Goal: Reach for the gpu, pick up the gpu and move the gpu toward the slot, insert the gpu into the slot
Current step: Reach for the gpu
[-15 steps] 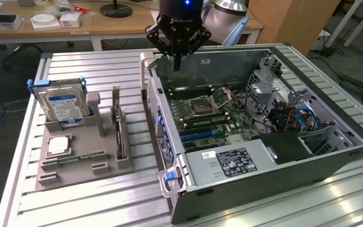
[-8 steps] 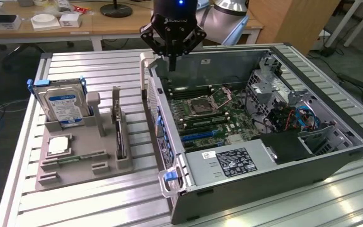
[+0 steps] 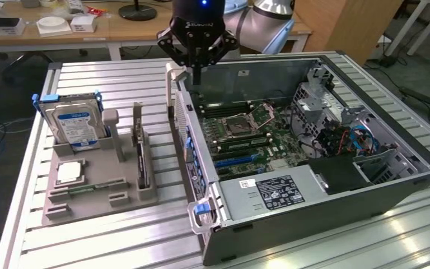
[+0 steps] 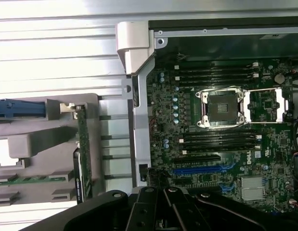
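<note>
Task barely begun: gpu (image 3: pixel 141 162) sits on edge in the grey holder (image 3: pixel 96 193) on the worktop (image 3: pixel 88 241), untouched, w/ the pincer (image 3: pixel 197 77) pinched shut & empty above the PC case (image 3: pixel 312 224) rim, so pick-up & insertion remain.

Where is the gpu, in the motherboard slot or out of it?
Out. The gpu stands on edge in the gray holder outside the computer case; the gripper is apart from it.
</note>
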Motion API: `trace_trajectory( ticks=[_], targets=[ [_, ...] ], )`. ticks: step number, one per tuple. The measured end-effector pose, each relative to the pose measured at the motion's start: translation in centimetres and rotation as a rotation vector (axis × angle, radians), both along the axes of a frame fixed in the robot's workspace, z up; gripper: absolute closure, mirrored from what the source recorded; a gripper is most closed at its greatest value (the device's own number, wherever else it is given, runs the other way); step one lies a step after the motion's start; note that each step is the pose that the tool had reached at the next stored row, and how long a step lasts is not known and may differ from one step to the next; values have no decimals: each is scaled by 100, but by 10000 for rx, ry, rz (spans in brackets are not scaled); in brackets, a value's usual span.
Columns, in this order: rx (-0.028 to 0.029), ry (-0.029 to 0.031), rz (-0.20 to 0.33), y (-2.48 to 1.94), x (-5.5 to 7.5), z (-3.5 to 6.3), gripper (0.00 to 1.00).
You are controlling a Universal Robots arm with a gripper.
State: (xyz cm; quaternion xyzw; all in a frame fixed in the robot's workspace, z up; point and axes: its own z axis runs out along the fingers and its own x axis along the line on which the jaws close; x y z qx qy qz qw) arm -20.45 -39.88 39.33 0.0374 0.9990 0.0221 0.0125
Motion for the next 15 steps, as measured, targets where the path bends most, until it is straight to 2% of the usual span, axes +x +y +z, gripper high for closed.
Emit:
trace_trajectory(
  ticks=[15],
  targets=[
    [1,0,0,0,-237,0,90]
  ],
)
